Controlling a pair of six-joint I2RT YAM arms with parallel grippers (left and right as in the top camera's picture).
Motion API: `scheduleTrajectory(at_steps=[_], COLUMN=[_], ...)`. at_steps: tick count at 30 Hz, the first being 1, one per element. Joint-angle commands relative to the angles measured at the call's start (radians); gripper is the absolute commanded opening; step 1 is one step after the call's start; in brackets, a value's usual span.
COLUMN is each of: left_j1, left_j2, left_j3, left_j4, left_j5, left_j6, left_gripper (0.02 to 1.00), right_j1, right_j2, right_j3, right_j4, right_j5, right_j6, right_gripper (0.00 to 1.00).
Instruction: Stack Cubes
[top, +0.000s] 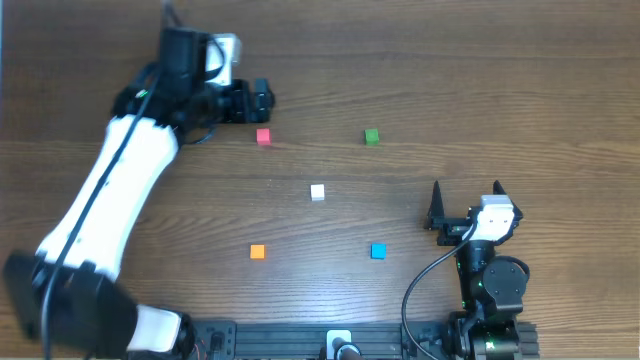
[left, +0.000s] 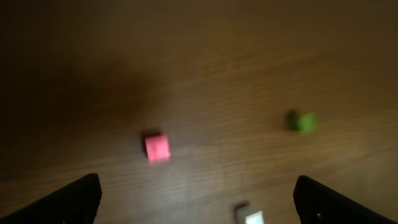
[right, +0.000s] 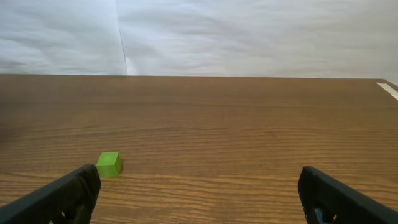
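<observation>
Five small cubes lie apart on the wooden table: pink (top: 263, 136), green (top: 372, 136), white (top: 317, 192), orange (top: 257, 252) and blue (top: 377, 251). My left gripper (top: 258, 100) hangs at the back left, just behind the pink cube. In the left wrist view its fingers stand wide open (left: 199, 205) with nothing between them; the pink cube (left: 157, 147) lies ahead of them, with the green cube (left: 301, 121) and white cube (left: 249, 214) off to the side. My right gripper (top: 466, 205) is open and empty near its base, at the front right. A little ahead of it and to its left sits the green cube (right: 109, 164).
Bare wood of the table (top: 480, 80) stretches between and around the cubes. A white backdrop (right: 249, 37) rises behind the table's far edge. The arms' bases and a black rail (top: 340, 340) run along the front edge.
</observation>
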Motion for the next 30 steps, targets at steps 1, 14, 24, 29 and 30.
scheduleTrajectory(at_steps=[1,14,24,29,30], left_j1=[-0.087,-0.143,-0.130,-0.130,-0.130], left_j2=[0.241,0.410,0.469,0.482,0.484], left_j3=[0.127,0.131,0.131,0.131,0.131], left_j4=[-0.073,-0.091,-0.086,-0.072,-0.068], left_j5=[-0.114,-0.275,-0.306,-0.306,-0.306], left_j6=[-0.076,-0.137,-0.172,-0.172,-0.172], left_gripper=[0.998,0.961,0.904,0.849,0.831], right_j1=[-0.006,-0.006,-0.006,-0.006,-0.006], right_j2=[-0.009,-0.009,-0.009,-0.009,-0.009], right_j3=[-0.008,-0.008,-0.008,-0.008,-0.008], right_j4=[0.002,0.002,0.002,0.002,0.002], right_j5=[-0.008,-0.008,-0.008,-0.008,-0.008], right_j6=[-0.005,-0.005,-0.005,-0.005,-0.005], right_gripper=[0.991,0.993,0.991,0.991,0.993])
